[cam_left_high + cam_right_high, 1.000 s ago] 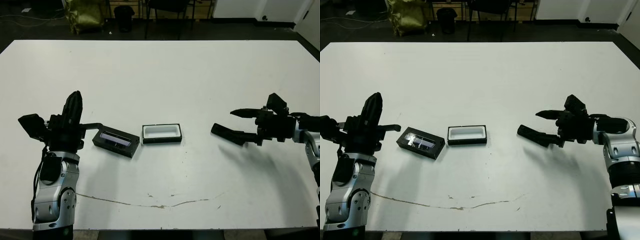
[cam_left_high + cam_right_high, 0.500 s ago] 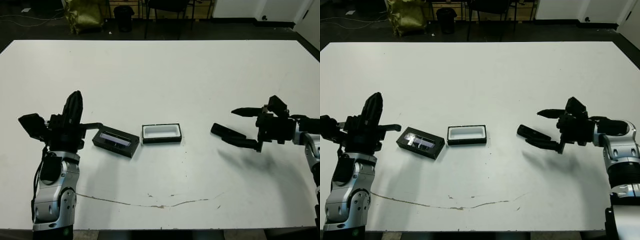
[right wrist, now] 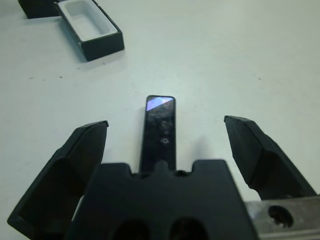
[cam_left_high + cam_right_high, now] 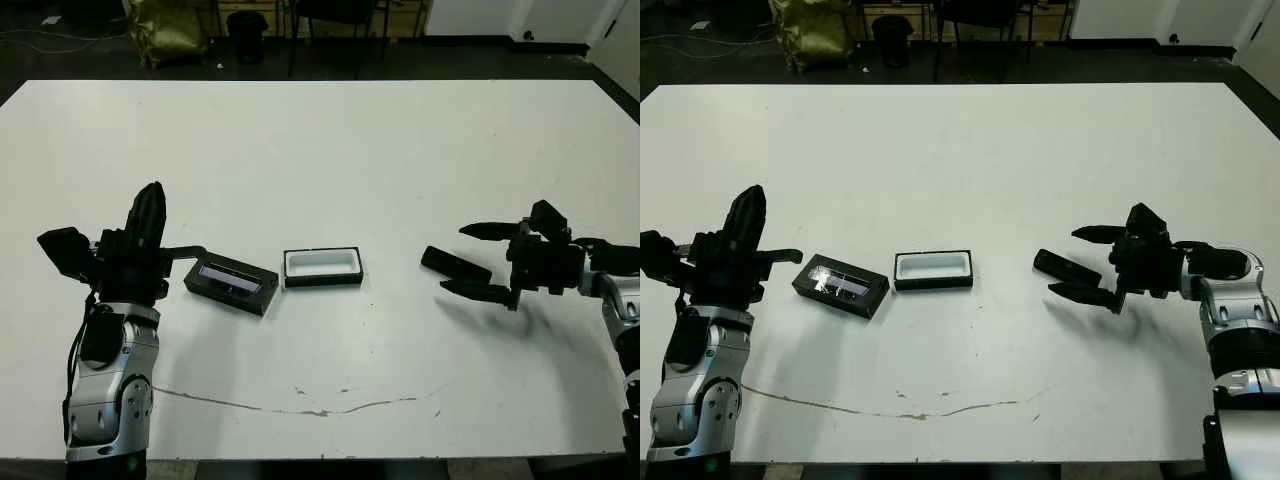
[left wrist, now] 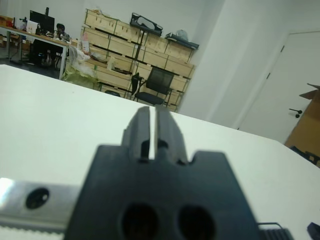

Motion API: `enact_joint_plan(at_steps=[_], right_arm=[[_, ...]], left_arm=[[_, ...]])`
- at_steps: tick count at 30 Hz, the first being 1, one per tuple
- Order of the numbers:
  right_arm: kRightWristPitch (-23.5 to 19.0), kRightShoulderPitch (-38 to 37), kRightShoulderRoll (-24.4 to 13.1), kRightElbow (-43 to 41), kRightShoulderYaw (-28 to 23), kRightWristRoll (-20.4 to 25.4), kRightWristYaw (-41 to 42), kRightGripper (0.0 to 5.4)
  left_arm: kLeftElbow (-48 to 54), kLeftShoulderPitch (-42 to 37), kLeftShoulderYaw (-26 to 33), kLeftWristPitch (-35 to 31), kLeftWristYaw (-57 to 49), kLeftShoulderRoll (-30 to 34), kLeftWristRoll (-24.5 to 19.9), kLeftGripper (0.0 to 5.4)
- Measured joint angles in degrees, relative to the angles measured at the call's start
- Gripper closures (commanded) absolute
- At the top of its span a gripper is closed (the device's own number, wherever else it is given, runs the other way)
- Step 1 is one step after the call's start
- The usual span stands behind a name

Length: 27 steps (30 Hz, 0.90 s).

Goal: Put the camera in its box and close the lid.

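Straddling the camera (image 3: 160,131), your right gripper (image 4: 478,262) has its fingers (image 3: 260,156) spread wide, neither touching it; the slim bar lies flat at the right of the head view, well apart from the box (image 4: 323,267) at centre. It looks rigid, light and glossy, likely slippery, so pinch its long sides mid-length. Your left gripper (image 5: 150,131), fingers pressed together, waits near the lid (image 4: 232,284) on the left

Bright even light, soft shadows
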<state>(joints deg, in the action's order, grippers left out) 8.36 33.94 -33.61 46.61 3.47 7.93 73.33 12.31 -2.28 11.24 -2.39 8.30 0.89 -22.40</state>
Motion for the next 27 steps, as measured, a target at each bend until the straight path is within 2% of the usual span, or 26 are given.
enact_joint_plan(at_steps=[4,10,20,27], right_arm=[[-0.18,-0.82,-0.02,-1.53,0.20,-0.73,-1.50,0.01],[-3.43,-3.18,-0.11,-6.21,1.34,-2.82,-5.05,0.78],[-6.22,-4.54,-0.61,-9.41,2.72,-4.46,-7.43,2.90],[-4.14,-5.08,-1.17,-8.47,2.90,-4.37,-8.22,4.47]], left_arm=[[0.03,0.00,-0.02,-0.15,-0.33,-0.01,0.05,5.40],[0.02,0.01,0.00,-0.17,-0.41,0.00,0.07,5.40],[-0.04,0.00,0.03,-0.19,-0.30,0.00,-0.11,5.40],[0.36,0.04,-0.03,-0.93,-0.91,0.00,-0.03,5.40]])
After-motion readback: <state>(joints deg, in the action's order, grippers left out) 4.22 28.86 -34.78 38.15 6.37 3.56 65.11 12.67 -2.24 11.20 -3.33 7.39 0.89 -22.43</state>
